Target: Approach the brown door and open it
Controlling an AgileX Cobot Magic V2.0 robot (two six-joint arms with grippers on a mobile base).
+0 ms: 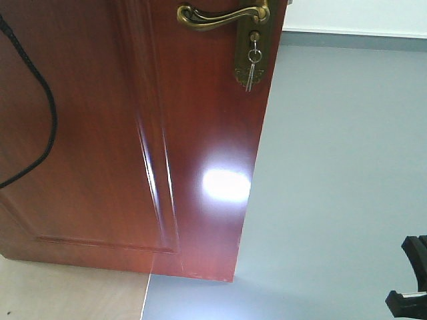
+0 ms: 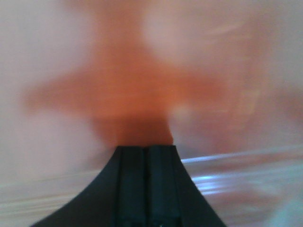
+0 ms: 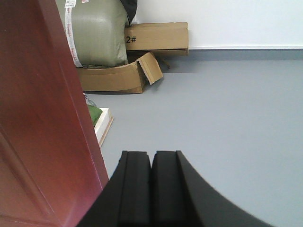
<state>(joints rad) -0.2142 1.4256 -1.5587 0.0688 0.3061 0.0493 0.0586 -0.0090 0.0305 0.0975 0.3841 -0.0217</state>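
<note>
the brown door [image 1: 100, 133] fills the left of the front view, swung open over the grey floor [image 1: 333, 187]. left gripper [image 2: 146, 156] jaws pressed together, close against blurred reddish wood. right gripper [image 3: 152, 161] jaws closed, just beside the door's edge.

Brown door [image 1: 133, 133] fills left and centre of front view, swung ajar; free edge runs down to grey floor [image 1: 333, 200]. Brass lever handle [image 1: 223, 15] and hanging keys [image 1: 251, 70] project near that edge. Open floor right of door edge, bare up to far white wall [image 1: 353, 13]. Black cable [image 1: 47, 113] loops across door's left side. Left pincer [image 2: 146, 189], fingers together, close against blurred door surface. Right pincer [image 3: 151, 189], fingers together, just beside door edge; cardboard boxes [image 3: 142, 52] and green sack [image 3: 97, 33] against far wall.
</note>
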